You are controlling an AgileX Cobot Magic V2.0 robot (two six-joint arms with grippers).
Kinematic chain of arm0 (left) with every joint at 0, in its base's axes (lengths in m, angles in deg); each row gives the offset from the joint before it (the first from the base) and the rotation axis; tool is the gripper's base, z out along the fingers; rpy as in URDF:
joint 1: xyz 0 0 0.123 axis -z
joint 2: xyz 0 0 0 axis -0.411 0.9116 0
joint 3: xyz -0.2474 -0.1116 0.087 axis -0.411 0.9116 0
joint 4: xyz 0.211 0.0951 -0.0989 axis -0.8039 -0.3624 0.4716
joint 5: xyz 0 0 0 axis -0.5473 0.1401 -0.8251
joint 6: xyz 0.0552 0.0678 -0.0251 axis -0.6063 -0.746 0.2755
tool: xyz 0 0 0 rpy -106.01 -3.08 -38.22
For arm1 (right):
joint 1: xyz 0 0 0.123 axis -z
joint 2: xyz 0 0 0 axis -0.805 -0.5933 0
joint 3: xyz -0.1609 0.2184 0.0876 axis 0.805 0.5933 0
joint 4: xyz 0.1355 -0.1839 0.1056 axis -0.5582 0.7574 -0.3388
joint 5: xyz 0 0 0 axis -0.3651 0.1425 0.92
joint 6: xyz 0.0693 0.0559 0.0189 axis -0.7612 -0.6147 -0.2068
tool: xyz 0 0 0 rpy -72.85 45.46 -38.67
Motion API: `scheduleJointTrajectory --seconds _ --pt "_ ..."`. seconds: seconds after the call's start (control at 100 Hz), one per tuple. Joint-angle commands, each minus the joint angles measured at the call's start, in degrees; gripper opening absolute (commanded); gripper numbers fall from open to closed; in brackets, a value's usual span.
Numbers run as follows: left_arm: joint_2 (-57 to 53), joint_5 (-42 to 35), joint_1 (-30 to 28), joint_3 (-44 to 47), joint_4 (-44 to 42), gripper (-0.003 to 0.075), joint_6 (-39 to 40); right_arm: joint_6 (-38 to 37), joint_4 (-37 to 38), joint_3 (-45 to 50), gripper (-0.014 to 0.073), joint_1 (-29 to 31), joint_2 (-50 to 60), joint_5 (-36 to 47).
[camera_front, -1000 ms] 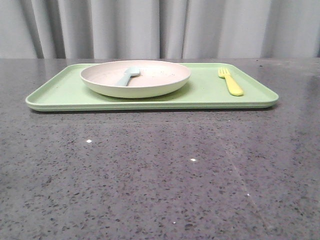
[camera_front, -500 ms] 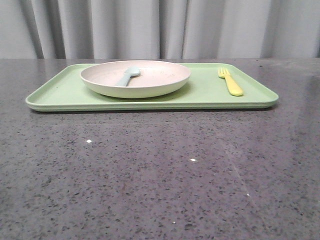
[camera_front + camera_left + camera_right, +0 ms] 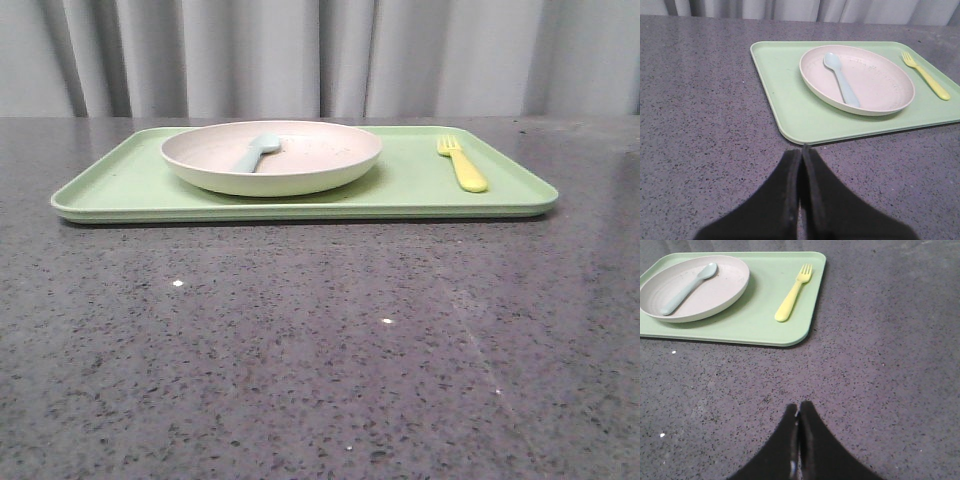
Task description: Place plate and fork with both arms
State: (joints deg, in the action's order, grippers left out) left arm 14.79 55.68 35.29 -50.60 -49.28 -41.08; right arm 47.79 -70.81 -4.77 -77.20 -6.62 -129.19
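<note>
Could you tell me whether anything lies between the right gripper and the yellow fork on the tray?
Nothing visible does. In the right wrist view the right gripper is shut over bare table, and only open tabletop and the green tray's low rim separate it from the fork. The plate, holding a blue spoon, sits beside the fork, not across that path.

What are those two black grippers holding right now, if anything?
Nothing: left gripper and right gripper are shut and empty, away from the light-green rectangular tray.
</note>
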Motion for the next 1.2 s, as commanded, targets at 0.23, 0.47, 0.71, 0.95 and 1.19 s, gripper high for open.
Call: scheduleJointTrajectory --seconds 0.23,0.47,0.71,0.95,1.19 --pt "0.14 -3.96 -0.09 -1.66 0.67 -0.002 0.33 0.32 1.28 -1.35 -0.0068 0.01 -0.44 4.51" --pt "-0.15 -4.07 -0.09 -1.64 0.67 -0.002 0.33 0.32 1.28 -1.35 -0.0068 0.01 -0.44 4.51" --pt "-5.21 -11.51 -3.22 2.56 -1.71 -0.002 0.33 0.32 1.28 -1.35 -0.0068 0.01 -0.44 4.51" --pt "-11.42 -19.48 -8.97 10.12 -7.91 -0.002 0.33 0.32 1.28 -1.35 -0.0068 0.01 -0.44 4.51" --pt "-17.49 -23.93 -13.38 17.63 -13.56 -0.002 1.36 0.32 1.28 -1.35 -0.0068 0.01 -0.44 4.51"
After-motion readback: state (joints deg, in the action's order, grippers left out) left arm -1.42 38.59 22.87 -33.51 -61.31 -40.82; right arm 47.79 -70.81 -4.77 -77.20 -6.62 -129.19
